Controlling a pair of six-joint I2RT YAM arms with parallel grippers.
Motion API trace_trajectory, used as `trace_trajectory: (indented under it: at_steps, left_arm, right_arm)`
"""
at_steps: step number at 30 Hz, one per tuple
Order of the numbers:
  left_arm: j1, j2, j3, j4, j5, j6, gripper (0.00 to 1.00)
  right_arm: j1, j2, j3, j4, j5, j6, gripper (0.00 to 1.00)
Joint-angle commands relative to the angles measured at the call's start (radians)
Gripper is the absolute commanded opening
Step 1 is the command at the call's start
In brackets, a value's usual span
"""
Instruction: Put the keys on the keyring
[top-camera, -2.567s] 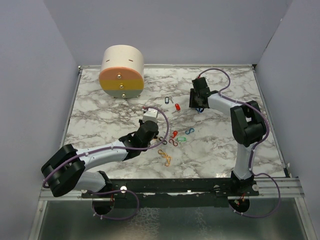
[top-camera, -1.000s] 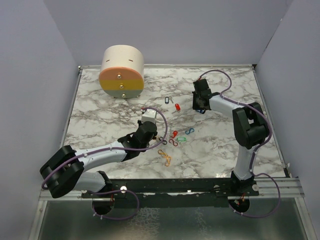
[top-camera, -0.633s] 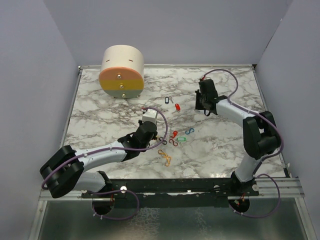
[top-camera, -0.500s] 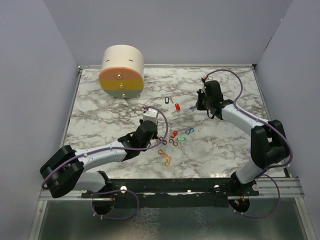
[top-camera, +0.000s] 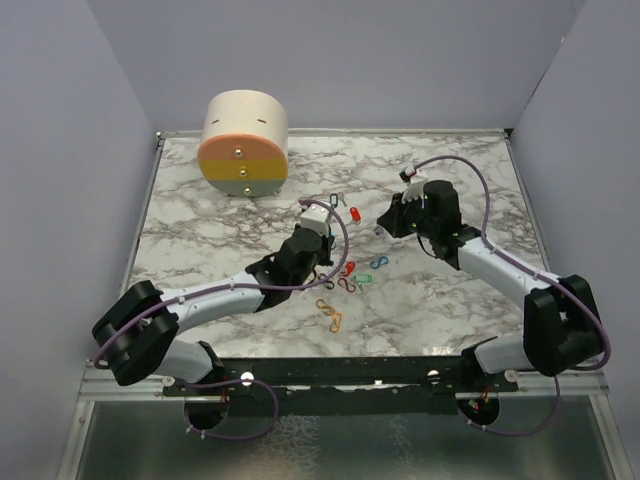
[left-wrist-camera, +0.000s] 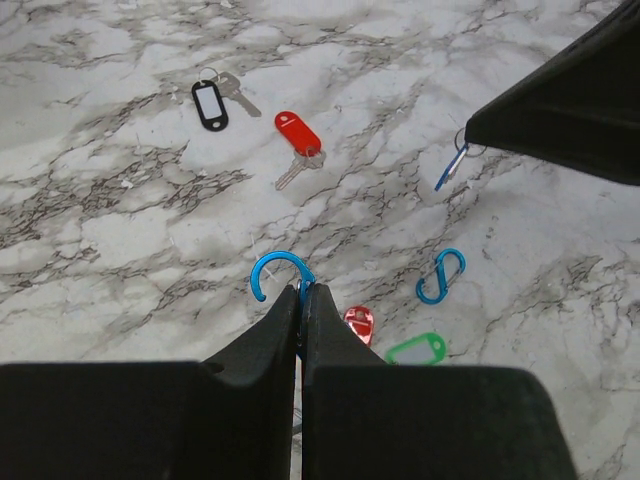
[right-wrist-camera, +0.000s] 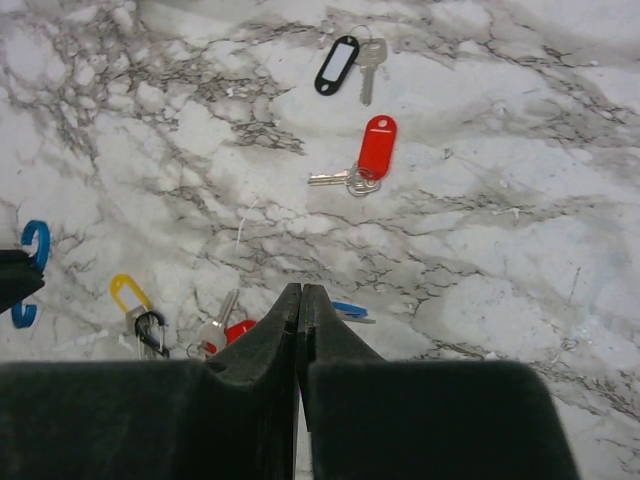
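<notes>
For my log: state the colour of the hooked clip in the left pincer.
Blue hooked clip, left pincer shut on it; clearest in left wrist view.

Grey-veined white marble table (top-camera: 200, 230); red tag (left-wrist-camera: 297, 132), black tag (left-wrist-camera: 210, 104), blue clip (left-wrist-camera: 272, 275), blue tag (left-wrist-camera: 450, 168).

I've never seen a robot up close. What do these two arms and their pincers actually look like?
The left arm and right arm match: pale whitish tubes linked by bulky black joints, with a thin purple cable looping along each. The left gripper and right gripper each have two black fingers tapering like wedges.
</notes>
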Motion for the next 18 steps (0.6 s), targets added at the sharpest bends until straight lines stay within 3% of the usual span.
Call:
trace_trajectory:
  at_steps: [1,18]
  left_arm:
    - [0.003,0.037,0.062,0.053,0.038,0.025,0.00]
    - [0.003,0.138,0.161,0.068,0.101,0.022,0.00]
  right_arm:
    - [0.032,-0.069,-0.048,0.117,-0.107,-0.015,0.01]
    - [0.074,-0.141,-0.137,0.236,-0.180,-0.042,0.01]
